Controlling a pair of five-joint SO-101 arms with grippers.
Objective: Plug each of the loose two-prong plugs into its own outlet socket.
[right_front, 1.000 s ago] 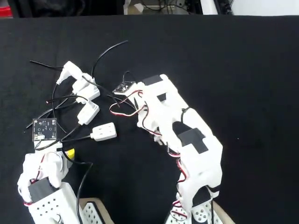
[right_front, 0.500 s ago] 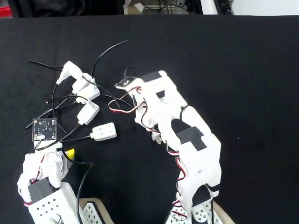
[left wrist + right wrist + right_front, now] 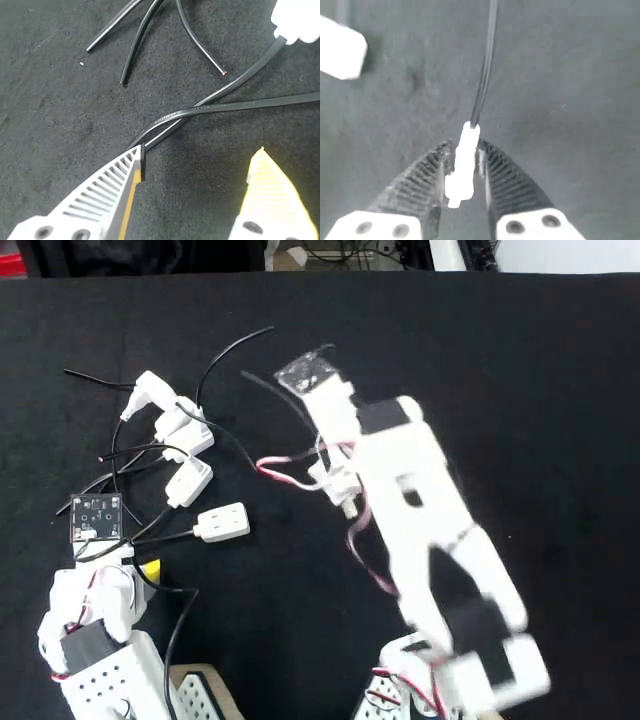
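My right gripper (image 3: 465, 150) is shut on a small white two-prong plug (image 3: 461, 167), whose black cord (image 3: 485, 75) runs away from the fingertips over the black table. In the high view the right arm (image 3: 410, 490) stretches over the table's middle, its wrist (image 3: 310, 375) at the far end. Several white outlet sockets and plugs on black cords lie at the left: (image 3: 148, 392), (image 3: 186, 432), (image 3: 188, 480), (image 3: 222, 523). My left gripper (image 3: 200, 160) stands open just above two crossing black cords (image 3: 215, 105), near the table's front left (image 3: 140, 568).
A white socket block (image 3: 340, 47) lies on the mat beyond the held plug. Loose black cords (image 3: 230, 350) sprawl around the left cluster. The black mat (image 3: 540, 390) spreads to the right. Another white plug end (image 3: 297, 20) sits beyond the left gripper.
The right arm has risen from the table, carrying the plug with its cord trailing. The left arm has kept still.
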